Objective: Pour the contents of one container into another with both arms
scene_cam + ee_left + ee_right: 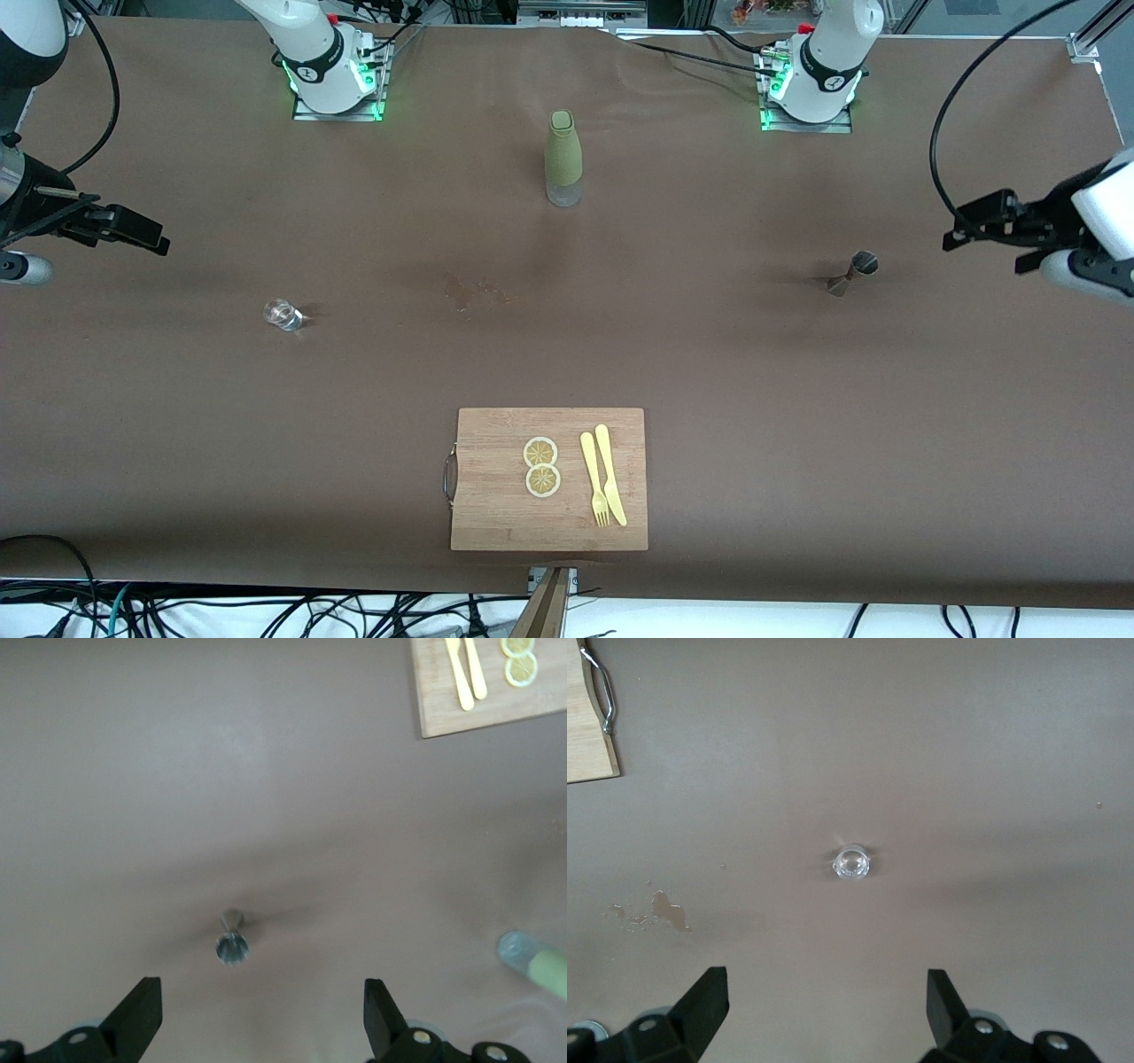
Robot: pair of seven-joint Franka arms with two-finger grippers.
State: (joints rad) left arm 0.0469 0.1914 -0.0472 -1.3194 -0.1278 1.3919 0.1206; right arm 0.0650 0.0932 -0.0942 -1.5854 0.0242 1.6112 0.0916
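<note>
A small clear glass (283,315) stands on the brown table toward the right arm's end; it also shows in the right wrist view, glass (852,862). A metal jigger (852,273) stands toward the left arm's end, jigger (232,943). A green-sleeved bottle (563,159) stands upright between the two bases, bottle (536,961). My right gripper (142,232) hangs open and empty above the table's end, right gripper (828,1010) a way off from the glass. My left gripper (966,229) is open and empty too, left gripper (263,1019) short of the jigger.
A wooden cutting board (496,505) with a metal handle lies near the front camera, carrying two lemon slices (541,466), a yellow fork (594,478) and a knife (611,474). A small wet stain (465,291) marks the table's middle. Black cables trail from both arms.
</note>
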